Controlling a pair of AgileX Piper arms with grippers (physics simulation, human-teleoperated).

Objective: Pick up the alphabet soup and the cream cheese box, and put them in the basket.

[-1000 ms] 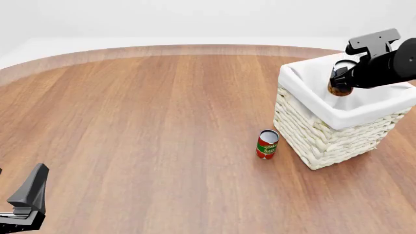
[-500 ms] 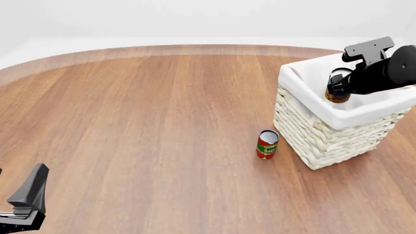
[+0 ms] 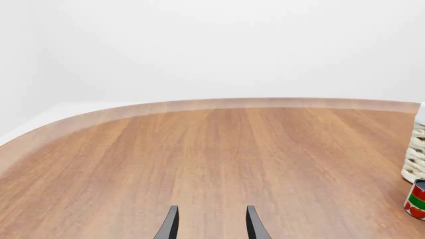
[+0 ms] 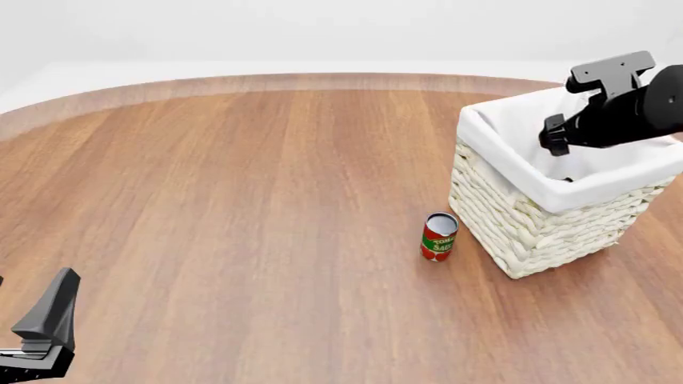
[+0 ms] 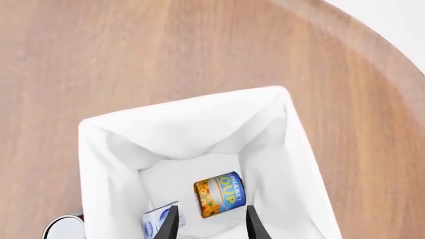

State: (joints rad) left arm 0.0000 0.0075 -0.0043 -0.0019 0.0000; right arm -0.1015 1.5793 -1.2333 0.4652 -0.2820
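In the front view, the right gripper (image 4: 562,164) hangs over the open mouth of the basket (image 4: 513,220), which stands on the wooden table (image 4: 235,200) at the right, while a red and green tomato sauce can (image 4: 439,236) stands upright just beside the basket's near-left wall; the left gripper (image 4: 43,332) sits low at the near-left corner, well apart from everything. The left wrist view looks across bare tabletop, its two dark fingertips (image 3: 170,225) spread apart with nothing between them, and the tomato sauce can and a sliver of basket weave show at the frame's edge. The right wrist view looks straight down into the basket's white cloth lining (image 5: 192,129), where the alphabet soup (image 5: 219,194) lies on its side on the bottom and the cream cheese box (image 5: 157,222) rests close beside it, partly hidden by one finger (image 5: 252,223); the jaws are parted and empty above them.
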